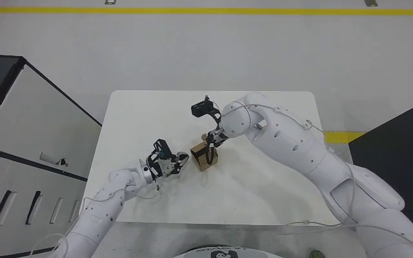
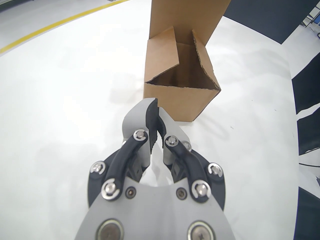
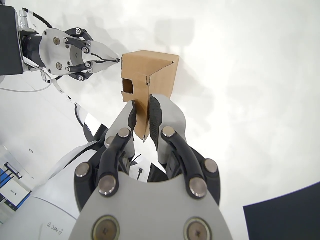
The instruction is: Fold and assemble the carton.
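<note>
Corrugated brown card, thin and light: the carton (image 1: 205, 157) stands open-topped near the middle of the counter (image 1: 271, 193). I judge it stiff along its creases yet easy to crush or tip. My right pincer (image 3: 145, 116) is part open around its tall upright flap (image 2: 190, 8), not clamped on it. My left pincer (image 2: 156, 123), tips together and empty, sits just beside the carton's lower wall.

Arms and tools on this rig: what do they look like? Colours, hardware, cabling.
Left arm and right arm: glossy white shells. Left tool and right tool: silver-grey bodies, black linkage bars, silver bolts, black ribbed pads. Thin white cable at the left wrist.
</note>
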You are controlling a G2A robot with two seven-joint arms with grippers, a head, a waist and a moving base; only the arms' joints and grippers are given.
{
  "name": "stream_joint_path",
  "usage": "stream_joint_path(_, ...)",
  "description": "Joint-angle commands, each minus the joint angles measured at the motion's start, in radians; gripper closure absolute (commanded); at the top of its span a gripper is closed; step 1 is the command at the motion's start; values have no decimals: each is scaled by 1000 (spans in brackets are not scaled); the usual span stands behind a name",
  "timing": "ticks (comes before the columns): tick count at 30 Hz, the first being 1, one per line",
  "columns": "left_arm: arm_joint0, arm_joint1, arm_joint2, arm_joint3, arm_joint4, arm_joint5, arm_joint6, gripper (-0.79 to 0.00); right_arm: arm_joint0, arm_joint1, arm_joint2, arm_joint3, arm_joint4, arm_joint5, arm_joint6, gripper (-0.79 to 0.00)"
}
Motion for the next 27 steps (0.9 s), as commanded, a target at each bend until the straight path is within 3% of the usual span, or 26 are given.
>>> stream_joint_path(1, 1, -1, 9, -5, -1, -11, 1, 0, 0, -2, 1, 1, 0, 2, -1, -126)
stream_joint_path(27, -22, -11, 60, 2, 6, -7, 22, 0, -12, -30, -8, 24, 0, -10, 6, -139)
